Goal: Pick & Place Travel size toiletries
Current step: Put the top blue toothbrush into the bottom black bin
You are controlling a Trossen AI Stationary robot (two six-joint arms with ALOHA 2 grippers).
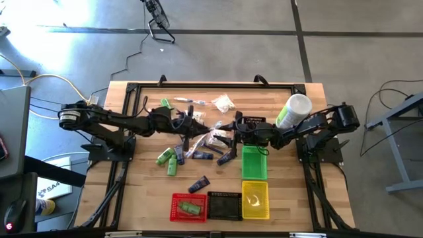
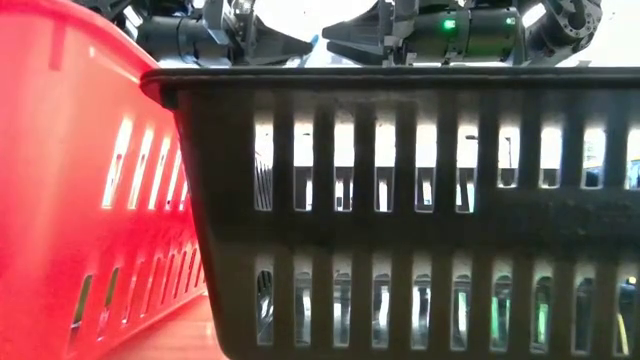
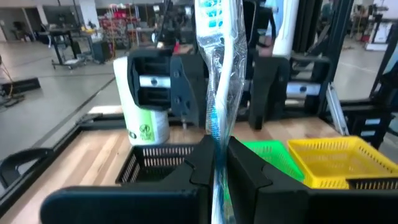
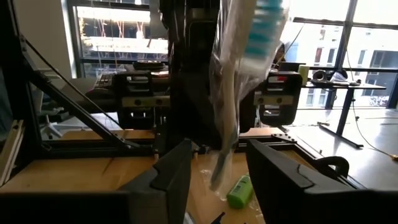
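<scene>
Black basket (image 2: 420, 210) and red basket (image 2: 80, 190) fill my low view, so I read the work from the other cameras. My left end effector (image 3: 219, 163) is closed on a clear-wrapped toothbrush (image 3: 219, 81), which stands upright between its fingers above the table (image 1: 132, 192). My right end effector (image 4: 217, 177) faces it just beyond, fingers partly open with the wrapper's lower end hanging between them, touching neither as far as I can tell. This looks like a handover.

I judge the wrapper slippery: if the right fingers close on loose film rather than the handle, the brush may slide out when the left lets go. Beyond the left end effector sit the green basket (image 3: 270, 155) and yellow basket (image 3: 336, 158).

From above, the toothbrush shows between the arms, and remaining toiletries (image 1: 173, 158) lie below both end effectors.
</scene>
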